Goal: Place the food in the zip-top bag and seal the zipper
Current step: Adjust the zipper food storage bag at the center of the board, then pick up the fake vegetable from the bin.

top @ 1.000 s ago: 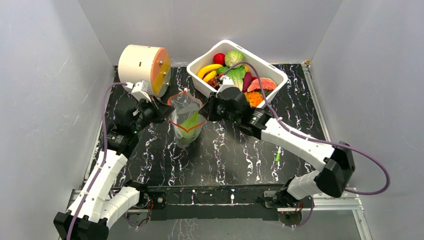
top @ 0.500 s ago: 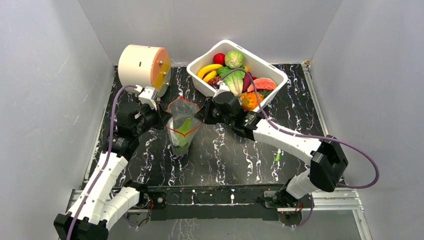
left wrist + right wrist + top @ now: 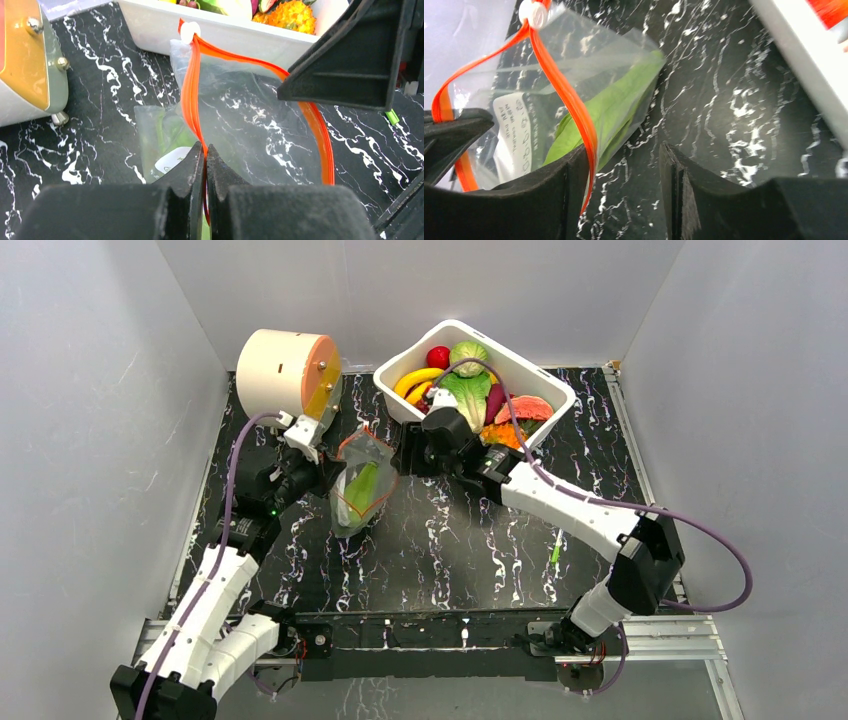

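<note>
Holding the bag by its zipper on one side only

The left gripper (image 3: pixel 205 150) is clamped shut on the orange zipper (image 3: pixel 190 95) of the clear bag (image 3: pixel 358 485), which sags on the black table (image 3: pixel 450 540) at about ten o'clock from its centre. A green leaf (image 3: pixel 609 110) lies inside. The right gripper (image 3: pixel 624 160), at the bag's three o'clock, has its jaws apart with nothing between them, the strip just beside one finger. More food (image 3: pixel 470 390) fills the white tub (image 3: pixel 545 385) at one o'clock, and a cream cylinder (image 3: pixel 280 370) stands at eleven

Marbled table (image 3: pixel 470 540): tub (image 3: pixel 557 392), cylinder (image 3: pixel 275 368), zip-top bag (image 3: pixel 356 495).
</note>
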